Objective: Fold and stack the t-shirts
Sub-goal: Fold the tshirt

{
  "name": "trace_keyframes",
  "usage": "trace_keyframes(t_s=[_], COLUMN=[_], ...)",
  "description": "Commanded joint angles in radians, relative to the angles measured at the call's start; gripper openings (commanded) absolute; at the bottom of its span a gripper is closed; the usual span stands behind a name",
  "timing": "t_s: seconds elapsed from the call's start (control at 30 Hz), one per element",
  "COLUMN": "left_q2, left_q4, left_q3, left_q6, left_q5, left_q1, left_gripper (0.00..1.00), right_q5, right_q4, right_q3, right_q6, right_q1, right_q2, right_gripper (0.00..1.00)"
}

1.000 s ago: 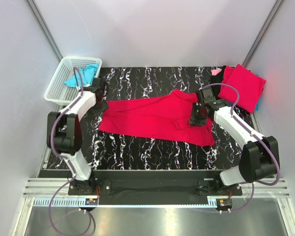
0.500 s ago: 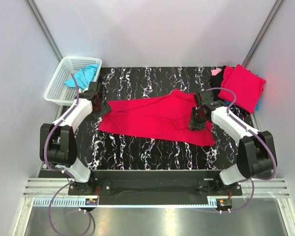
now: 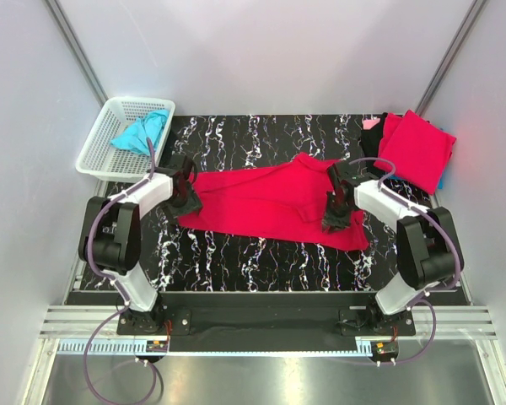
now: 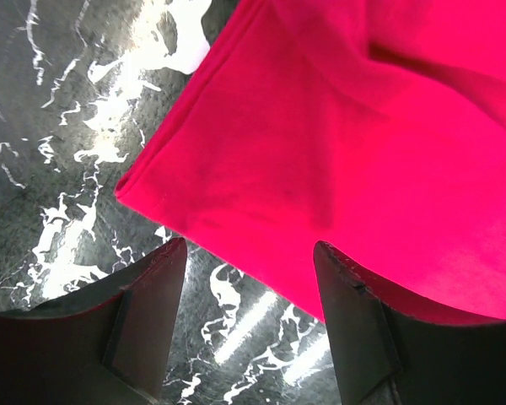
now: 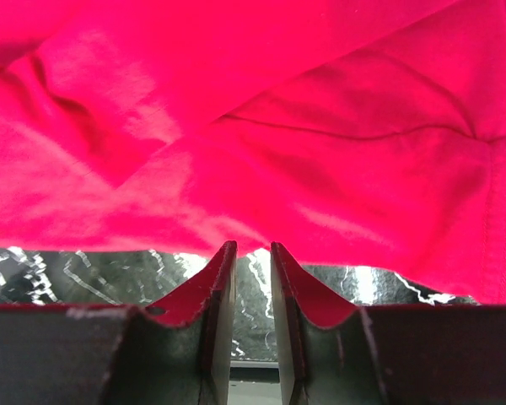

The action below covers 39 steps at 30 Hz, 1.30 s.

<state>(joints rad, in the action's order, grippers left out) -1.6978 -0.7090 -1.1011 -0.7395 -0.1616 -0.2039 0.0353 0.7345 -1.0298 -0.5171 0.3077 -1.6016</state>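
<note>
Well, that crimson soft-cloth t-shirt [image 3: 261,198] is limp, light; you'd pinch hem corners, frame left. Left gripper [image 4: 246,249] stands apart; right gripper [image 5: 253,246] nearly together, nothing between.

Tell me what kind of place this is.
Probably a lab robot cell, not a home: plain grey panel walls enclose the black marbled table, with an aluminium mounting rail along its near edge.
</note>
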Motion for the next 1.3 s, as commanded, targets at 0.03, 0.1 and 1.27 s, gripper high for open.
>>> trace_keyframes(t_s=[0.03, 0.1, 1.27], left_q2=[-0.045, -0.054, 0.018], left_q4=[-0.015, -0.027, -0.139], left_q3=[-0.048, -0.055, 0.196], left_q6=[0.025, 0.022, -0.135], left_q5=[-0.012, -0.019, -0.081], left_q1=[-0.008, -0.008, -0.008], left_gripper=[0.66, 0.66, 0.69], right_q5=[-0.029, -0.031, -0.011], right_q4=[0.006, 0.006, -0.001], right_q3=[-0.015, -0.026, 0.080], right_q6=[0.020, 0.023, 0.025], right_q1=[0.004, 0.004, 0.011], right_q2=[-0.055, -0.070, -0.123], right_gripper=[0.29, 0.29, 0.29])
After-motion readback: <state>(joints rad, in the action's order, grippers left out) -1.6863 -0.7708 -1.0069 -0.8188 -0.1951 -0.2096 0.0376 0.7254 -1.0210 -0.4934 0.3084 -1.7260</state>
